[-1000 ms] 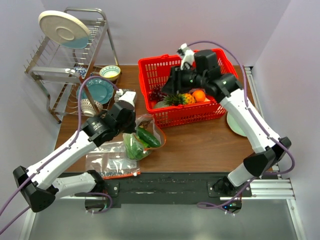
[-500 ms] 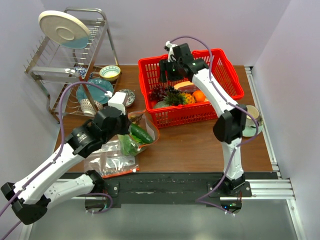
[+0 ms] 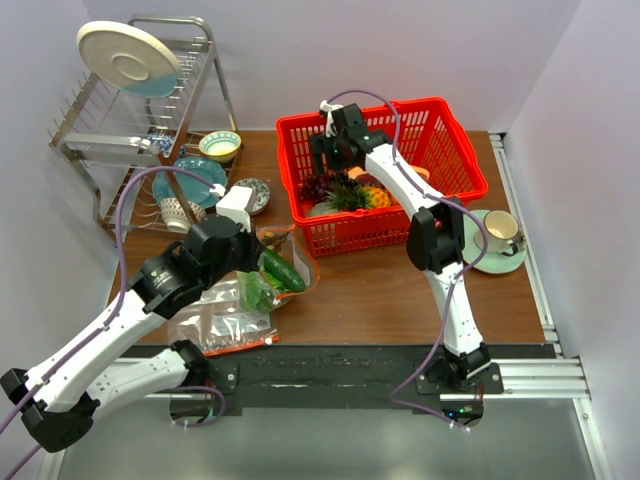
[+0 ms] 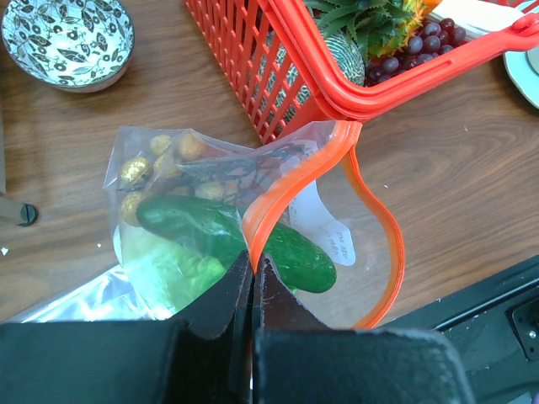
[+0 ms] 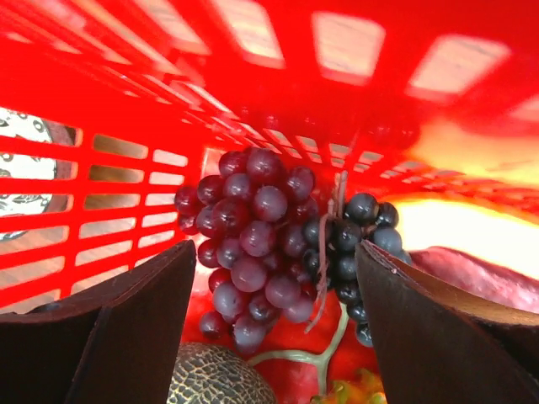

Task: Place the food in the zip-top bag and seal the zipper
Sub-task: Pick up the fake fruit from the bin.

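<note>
Pale lilac walls close in the scene on three sides: a back wall, a left wall and a right wall. Between them stands a dark brown wood-grain desk. A wire dish rack of silvery metal occupies its far left corner, with a round pale plate lying tilted on top. A black strip runs along the desk's near edge, and an aluminium rail lies beside it. Below is a grey floor. The light is even and soft, with faint shadows.
</note>
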You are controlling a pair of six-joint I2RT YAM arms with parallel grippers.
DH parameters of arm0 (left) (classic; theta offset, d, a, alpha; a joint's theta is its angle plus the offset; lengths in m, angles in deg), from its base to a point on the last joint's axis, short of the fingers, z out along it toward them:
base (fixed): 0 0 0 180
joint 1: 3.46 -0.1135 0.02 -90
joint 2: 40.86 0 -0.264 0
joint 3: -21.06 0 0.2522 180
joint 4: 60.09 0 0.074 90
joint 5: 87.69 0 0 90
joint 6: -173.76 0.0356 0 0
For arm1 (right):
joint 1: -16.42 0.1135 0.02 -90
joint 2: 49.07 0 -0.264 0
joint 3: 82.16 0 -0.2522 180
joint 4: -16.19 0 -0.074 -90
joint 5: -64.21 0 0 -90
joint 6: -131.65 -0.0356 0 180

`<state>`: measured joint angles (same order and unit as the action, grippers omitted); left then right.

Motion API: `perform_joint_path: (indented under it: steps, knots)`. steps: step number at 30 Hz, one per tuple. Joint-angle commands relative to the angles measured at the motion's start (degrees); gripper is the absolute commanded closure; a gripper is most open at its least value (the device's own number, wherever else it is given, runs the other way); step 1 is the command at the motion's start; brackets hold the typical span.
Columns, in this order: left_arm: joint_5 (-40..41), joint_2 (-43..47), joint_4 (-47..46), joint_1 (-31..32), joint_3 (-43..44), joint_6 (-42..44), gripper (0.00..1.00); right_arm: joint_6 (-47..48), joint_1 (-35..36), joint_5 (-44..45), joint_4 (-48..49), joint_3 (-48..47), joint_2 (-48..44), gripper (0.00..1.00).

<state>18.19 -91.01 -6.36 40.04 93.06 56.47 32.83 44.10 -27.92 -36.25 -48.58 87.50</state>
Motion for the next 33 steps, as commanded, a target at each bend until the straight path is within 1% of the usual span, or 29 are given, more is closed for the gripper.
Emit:
perform_joint_path:
  steps: [1,6,10,14,17,18,19,21,22,23,24,26,30,33]
  knots:
    - [1.3,0.5,-2.9,0.0,1.1,-0.2,1.00,0.2,-0.1,1.1,7.5,-0.1,1.0,0.20]
    - [1.0,0.1,-2.8,-0.1,1.2,-0.6,1.00,-3.5,-0.1,1.3,11.3,-0.5,4.1,0.17]
    - [0.8,0.1,-2.3,-0.1,1.0,-1.1,1.00,-4.5,0.1,0.9,10.6,-2.1,8.0,0.17]
    - [1.2,0.6,-1.8,-0.1,0.7,-1.2,1.00,-4.2,0.8,1.8,9.9,-0.3,8.5,0.17]
    - [1.5,1.0,-1.7,0.0,0.6,-1.2,1.00,-3.8,1.2,3.4,9.1,0.2,8.6,0.22]
    - [1.5,1.0,-1.7,0.0,0.6,-1.1,1.00,-3.7,1.4,3.5,7.6,-0.1,8.5,0.24]
    - [1.5,1.0,-1.6,-0.1,0.6,-1.1,1.00,-3.6,1.8,4.5,6.8,-0.1,8.2,0.25]
    - [1.6,1.1,-1.6,-0.1,0.5,-1.0,1.00,-2.9,2.6,6.4,7.0,3.2,5.5,0.24]
    - [1.7,1.2,-1.6,-0.1,0.4,-1.0,1.00,-2.5,3.6,9.2,8.8,5.6,3.8,0.23]
    - [1.7,1.3,-1.8,-0.1,0.2,-1.0,1.00,-1.7,4.0,10.6,11.0,11.3,2.1,0.21]
    - [1.7,1.3,-1.9,0.0,-0.1,-1.1,1.00,-1.2,4.4,11.4,15.7,13.8,-0.8,0.20]
    - [1.4,1.4,-2.0,-0.1,-0.1,-1.1,1.00,-0.9,4.7,12.6,18.3,17.2,-2.4,0.18]
    - [1.4,1.9,-1.6,-0.1,-0.3,-1.5,1.00,-0.4,4.7,13.3,20.9,18.4,-4.1,0.18]
    - [1.6,2.9,-1.5,0.0,-0.8,-1.8,1.00,0.2,4.8,12.5,20.5,17.7,-4.1,0.17]
